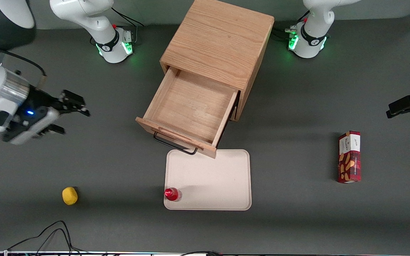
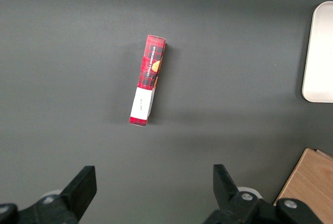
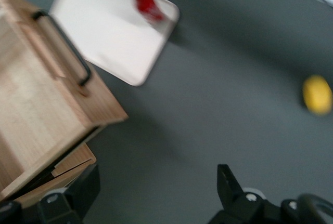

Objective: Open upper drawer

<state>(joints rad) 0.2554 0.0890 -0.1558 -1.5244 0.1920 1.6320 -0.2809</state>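
The oak cabinet (image 1: 219, 46) stands mid-table with its upper drawer (image 1: 190, 106) pulled far out, showing a bare wooden box. The drawer's black wire handle (image 1: 173, 143) hangs over the edge of the tray. My gripper (image 1: 70, 118) hovers well off toward the working arm's end of the table, apart from the drawer, open and holding nothing. The right wrist view shows the drawer front (image 3: 47, 104) with its handle (image 3: 65, 44), and both fingers (image 3: 229, 185) spread wide over bare table.
A white tray (image 1: 208, 181) lies in front of the drawer with a small red bottle (image 1: 172, 194) standing on its corner. A yellow ball (image 1: 69, 196) lies nearer the front camera than my gripper. A red snack box (image 1: 349, 156) lies toward the parked arm's end.
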